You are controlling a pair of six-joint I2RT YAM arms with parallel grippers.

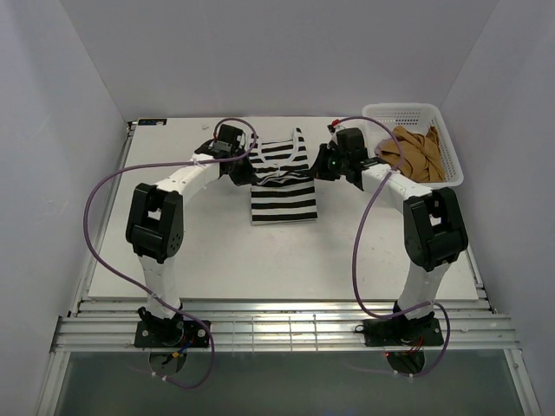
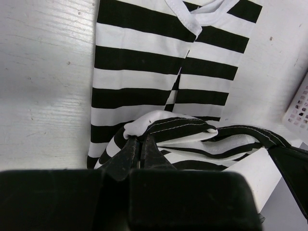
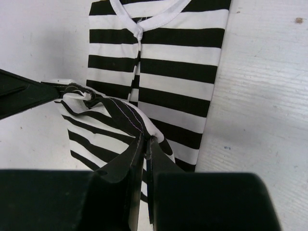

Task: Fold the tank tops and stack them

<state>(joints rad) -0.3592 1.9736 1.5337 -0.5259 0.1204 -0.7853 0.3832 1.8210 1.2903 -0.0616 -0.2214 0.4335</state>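
A black-and-white striped tank top (image 1: 284, 186) lies in the middle of the table, its near part lifted and bunched between the two arms. My left gripper (image 1: 245, 171) is shut on the left side of that lifted edge; the pinched cloth (image 2: 144, 126) shows at its fingertips (image 2: 140, 143). On the right side my right gripper (image 1: 322, 166) is shut on the same edge (image 3: 144, 130), just above its fingertips (image 3: 147, 142). The rest of the striped top (image 2: 144, 72) lies flat below, neckline (image 3: 149, 12) away from the arms. A tan-brown tank top (image 1: 416, 152) sits crumpled in the basket.
A white plastic mesh basket (image 1: 408, 113) stands at the table's back right corner, close to my right arm; its corner (image 2: 301, 103) shows in the left wrist view. White walls close in the table on three sides. The metal rail (image 1: 277, 325) runs along the near edge.
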